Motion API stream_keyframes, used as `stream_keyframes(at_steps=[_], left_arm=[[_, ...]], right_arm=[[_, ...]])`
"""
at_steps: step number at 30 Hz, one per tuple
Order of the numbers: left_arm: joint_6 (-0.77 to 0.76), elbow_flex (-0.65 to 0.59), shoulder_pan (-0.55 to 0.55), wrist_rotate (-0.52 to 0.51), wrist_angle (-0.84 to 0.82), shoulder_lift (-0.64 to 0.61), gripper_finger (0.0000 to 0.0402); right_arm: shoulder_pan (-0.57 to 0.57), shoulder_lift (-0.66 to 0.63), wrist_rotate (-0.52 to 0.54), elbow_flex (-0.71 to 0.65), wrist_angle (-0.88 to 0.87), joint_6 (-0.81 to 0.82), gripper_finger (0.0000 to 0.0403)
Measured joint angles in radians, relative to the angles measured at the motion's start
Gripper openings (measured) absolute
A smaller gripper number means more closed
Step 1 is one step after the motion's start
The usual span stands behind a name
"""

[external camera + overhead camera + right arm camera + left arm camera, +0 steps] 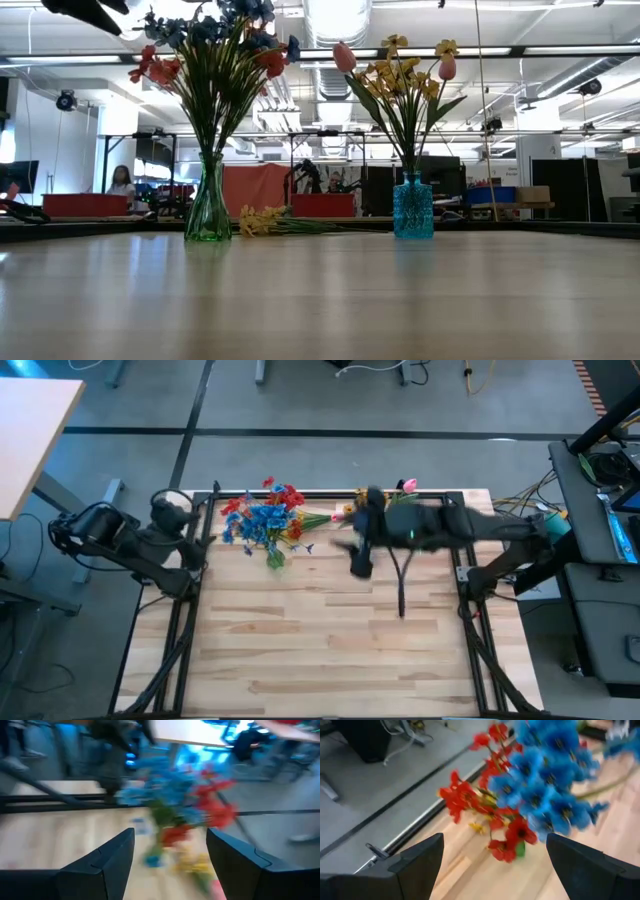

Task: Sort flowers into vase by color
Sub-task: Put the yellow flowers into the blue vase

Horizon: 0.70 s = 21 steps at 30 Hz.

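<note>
I see two vases near the far edge of the table (330, 640): a green vase (208, 212) with red and blue flowers (262, 518), and a blue vase (413, 210) with yellow and pink flowers (400, 75). Near side is wide and bare. My left gripper (492, 862) is open wide and right gripper (170, 860) is part open, both holding nothing.

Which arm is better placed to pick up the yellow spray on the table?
Probably right: the right gripper hangs open near the yellow spray; the red and blue bouquet stands between that spray and the left gripper.
</note>
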Motion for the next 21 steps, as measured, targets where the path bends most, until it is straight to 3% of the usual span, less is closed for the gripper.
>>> stream_keyframes(at_steps=[6,9,11,15,17,19,21], left_arm=[[-0.106,-0.02,0.0,-0.159,0.025,-0.054,0.0335],[-0.164,-0.043,0.0,-0.185,0.026,-0.076,0.0335],[-0.182,-0.064,0.0,-0.185,0.034,-0.086,0.0335],[-0.198,-0.115,0.0,-0.191,0.057,-0.096,0.0335],[-0.204,-0.143,0.0,-0.213,0.081,-0.097,0.0335],[-0.205,-0.163,0.0,-0.229,0.101,-0.097,0.0335],[-0.212,-0.177,0.0,-0.237,0.11,-0.097,0.0335]], right_arm=[[-0.2,0.071,-0.003,0.198,-0.104,-0.155,0.0235],[-0.314,0.11,-0.011,0.285,-0.143,-0.204,0.0234],[-0.398,0.139,-0.073,0.325,-0.16,-0.225,0.0231],[-0.554,0.213,-0.322,0.355,-0.166,-0.242,0.0227],[-0.605,0.253,-0.36,0.363,-0.168,-0.281,0.0226],[-0.647,0.292,-0.294,0.372,-0.182,-0.37,0.0226],[-0.684,0.323,-0.136,0.373,-0.205,-0.475,0.0226]])
